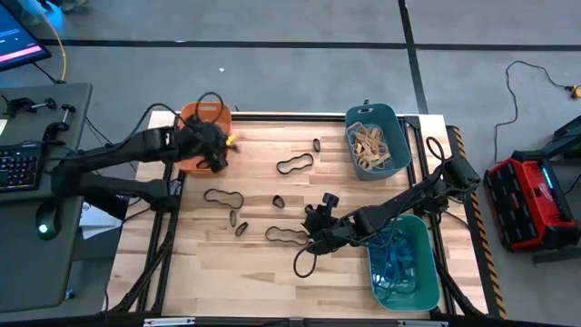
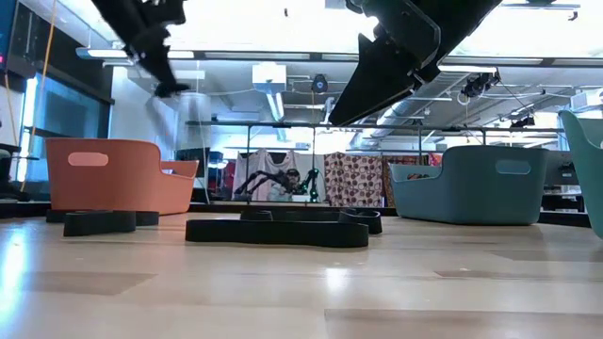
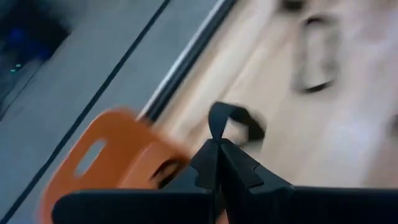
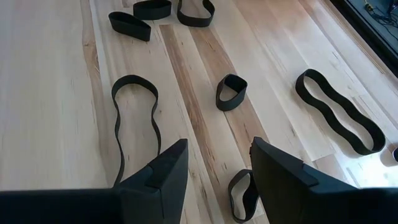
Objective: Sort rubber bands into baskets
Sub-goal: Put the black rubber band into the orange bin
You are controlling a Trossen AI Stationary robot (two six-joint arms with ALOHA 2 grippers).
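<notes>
Tan bands fill the dark teal plastic basket and blue bands the lighter green basket. Beside the orange-salmon plastic basket, the left tool pinches a black rubber band. The right tool gapes empty over several black loops left on the wooden counter.

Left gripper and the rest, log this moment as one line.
left gripper: shut on black rubber band, by orange basket | right gripper: open, above black bands on table
</notes>
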